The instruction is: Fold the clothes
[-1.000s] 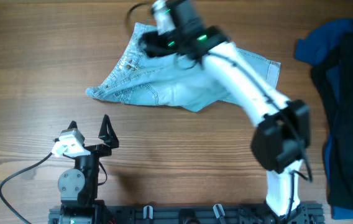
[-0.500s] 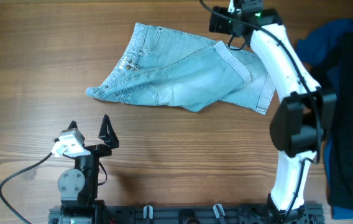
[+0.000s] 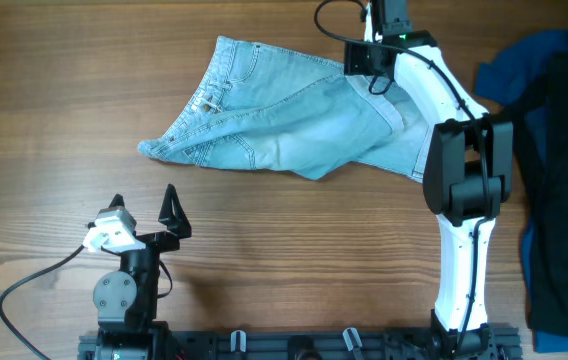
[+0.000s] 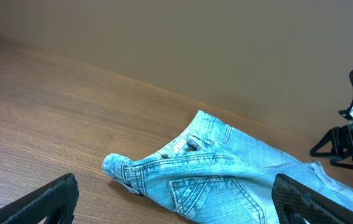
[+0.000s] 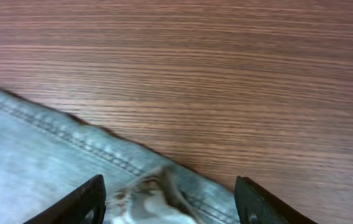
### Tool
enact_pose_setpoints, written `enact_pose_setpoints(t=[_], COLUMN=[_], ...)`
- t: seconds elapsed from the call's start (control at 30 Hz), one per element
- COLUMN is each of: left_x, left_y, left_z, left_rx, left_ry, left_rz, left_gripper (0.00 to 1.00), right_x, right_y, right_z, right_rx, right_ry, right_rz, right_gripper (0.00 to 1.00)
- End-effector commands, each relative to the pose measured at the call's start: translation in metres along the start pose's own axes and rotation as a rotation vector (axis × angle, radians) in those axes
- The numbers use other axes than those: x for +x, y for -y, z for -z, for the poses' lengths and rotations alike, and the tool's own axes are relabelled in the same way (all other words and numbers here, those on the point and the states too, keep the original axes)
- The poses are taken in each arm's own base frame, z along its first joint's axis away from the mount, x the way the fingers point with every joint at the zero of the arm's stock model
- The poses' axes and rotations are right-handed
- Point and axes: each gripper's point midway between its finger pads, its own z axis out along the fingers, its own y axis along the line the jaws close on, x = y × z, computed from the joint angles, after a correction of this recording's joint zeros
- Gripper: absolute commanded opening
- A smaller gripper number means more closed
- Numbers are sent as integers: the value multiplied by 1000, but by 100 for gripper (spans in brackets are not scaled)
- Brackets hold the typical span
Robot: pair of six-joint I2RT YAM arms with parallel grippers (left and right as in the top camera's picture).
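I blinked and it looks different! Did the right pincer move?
Yes. The right pincer swung from the waistband end of the shorts toward the blue-and-black heap, and is now above the cuffed hem.

table (image 3: pixel 44 60): wood | blue garment (image 3: pixel 512 78) + black garment (image 3: pixel 566 160): heaped, right edge

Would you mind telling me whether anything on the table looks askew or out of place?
The denim shorts lie skewed and rumpled, one leg flopped across the other with its cuff bunched under the right end effector. The blue and black garments sit heaped on the right.
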Motion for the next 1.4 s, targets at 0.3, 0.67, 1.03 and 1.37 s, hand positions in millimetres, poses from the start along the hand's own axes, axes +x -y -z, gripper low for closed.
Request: enact_pose_setpoints(t=[0.3, 0.67, 1.03, 1.37], left_x=[0, 0, 0, 0], left_y=[-1, -1, -1, -1], left_z=[0, 0, 0, 0], left_rx=[-9, -9, -9, -9], left_ry=[1, 1, 1, 1], left_rz=[15, 15, 15, 15], left_gripper=[100, 100, 100, 100], right_x=[26, 2, 28, 98], right_y=[-10, -15, -15, -14], right_z=[-29, 10, 129, 209], right_rx=[-64, -70, -41, -41], right_ry=[-74, -25, -185, -472], right_rz=[19, 23, 11, -23], right_gripper=[48, 4, 4, 4])
